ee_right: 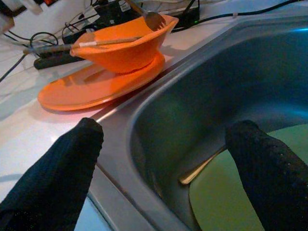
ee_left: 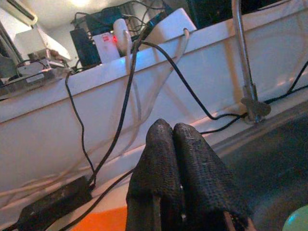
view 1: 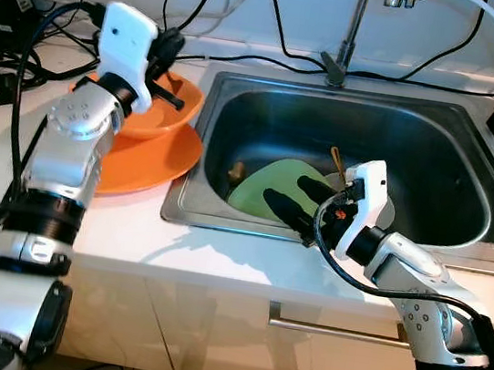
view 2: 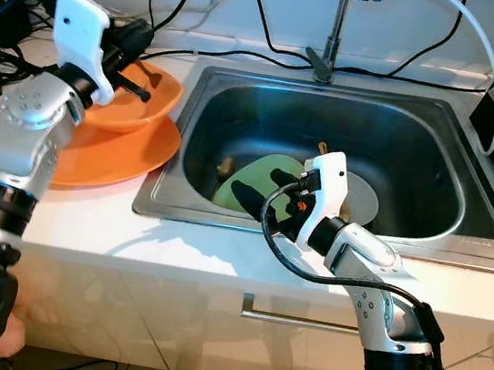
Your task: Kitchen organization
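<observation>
Bowl [view 1: 161, 109] already stacked on plate [view 1: 154, 158] at nine o'clock of sink [view 1: 458, 256], fork [ee_right: 153, 19] held over it by left gripper; seemingly the finished part. Left gripper [view 1: 173, 72] above bowl, fingers pressed together. Right gripper [view 1: 300, 202] spread wide over sink's near rim, green plate [view 1: 270, 184] waiting below, likely next.
</observation>
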### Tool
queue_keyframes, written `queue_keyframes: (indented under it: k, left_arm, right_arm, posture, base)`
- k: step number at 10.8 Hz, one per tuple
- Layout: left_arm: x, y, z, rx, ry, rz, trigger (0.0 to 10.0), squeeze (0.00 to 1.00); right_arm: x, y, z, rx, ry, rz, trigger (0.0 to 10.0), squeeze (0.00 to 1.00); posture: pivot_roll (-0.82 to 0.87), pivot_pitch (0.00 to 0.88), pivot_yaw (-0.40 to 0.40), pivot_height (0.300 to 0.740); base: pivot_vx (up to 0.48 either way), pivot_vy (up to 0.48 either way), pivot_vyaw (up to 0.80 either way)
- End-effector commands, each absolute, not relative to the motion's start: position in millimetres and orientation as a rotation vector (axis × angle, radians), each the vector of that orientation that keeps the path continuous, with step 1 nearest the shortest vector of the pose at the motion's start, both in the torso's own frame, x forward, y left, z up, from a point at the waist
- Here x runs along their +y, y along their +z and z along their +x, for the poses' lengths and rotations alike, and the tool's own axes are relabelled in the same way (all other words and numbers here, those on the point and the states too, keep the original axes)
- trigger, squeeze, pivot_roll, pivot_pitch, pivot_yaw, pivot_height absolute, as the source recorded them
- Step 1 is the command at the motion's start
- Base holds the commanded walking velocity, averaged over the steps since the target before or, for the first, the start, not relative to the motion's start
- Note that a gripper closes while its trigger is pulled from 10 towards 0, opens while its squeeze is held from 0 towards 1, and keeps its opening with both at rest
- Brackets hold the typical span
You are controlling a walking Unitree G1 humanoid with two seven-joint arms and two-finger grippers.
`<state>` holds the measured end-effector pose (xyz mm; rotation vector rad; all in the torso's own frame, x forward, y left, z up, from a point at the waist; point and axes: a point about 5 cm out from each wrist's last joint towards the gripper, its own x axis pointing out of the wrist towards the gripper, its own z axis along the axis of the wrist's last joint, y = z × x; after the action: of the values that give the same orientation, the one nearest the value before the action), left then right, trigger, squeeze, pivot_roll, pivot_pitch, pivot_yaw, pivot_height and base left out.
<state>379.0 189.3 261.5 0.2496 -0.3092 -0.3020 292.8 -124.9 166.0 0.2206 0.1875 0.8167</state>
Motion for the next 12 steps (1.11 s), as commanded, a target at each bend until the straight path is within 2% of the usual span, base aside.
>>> queue_keyframes:
  k: [1,3,6,8,10,12]
  left_arm:
    - [192.8,272.4,381.0,-0.314,-0.293,0.207,0.0,0.0]
    - [189.8,278.8,379.9,-0.323,-0.3,0.139,0.0,0.0]
    - [182.7,301.0,375.2,-0.413,-0.311,0.109,0.0,0.0]
    - [174.5,317.1,369.3,-0.493,-0.344,0.028,0.0,0.0]
    - [161.7,313.5,365.8,-0.485,-0.409,-0.167,0.0,0.0]
    - [147.9,296.6,365.9,-0.403,-0.476,-0.399,0.0,0.0]
  right_arm:
    - [-125.6,171.1,294.0,0.166,0.815,0.219,10.0,0.0]
    - [-124.7,170.8,294.0,0.166,0.815,0.22,10.0,0.0]
    - [-125.8,171.2,294.0,0.163,0.81,0.218,10.0,0.0]
    - [-127.3,171.5,295.0,0.159,0.798,0.218,10.0,0.0]
    - [-130.0,174.7,300.0,0.132,0.749,0.24,10.0,0.0]
    - [-136.0,182.1,308.3,0.085,0.67,0.311,10.0,0.0]
  posture:
    - [0.13,0.03,0.066,0.74]
    - [0.13,0.03,0.07,0.74]
    - [0.13,0.029,0.07,0.74]
    - [0.13,0.025,0.07,0.74]
    - [0.12,0.023,0.07,0.74]
    - [0.12,0.022,0.07,0.74]
  base:
    - [0.0,0.0,0.0]
    - [0.0,0.0,0.0]
    - [0.0,0.0,0.0]
    - [0.0,0.0,0.0]
    - [0.0,0.0,0.0]
    - [0.0,0.0,0.0]
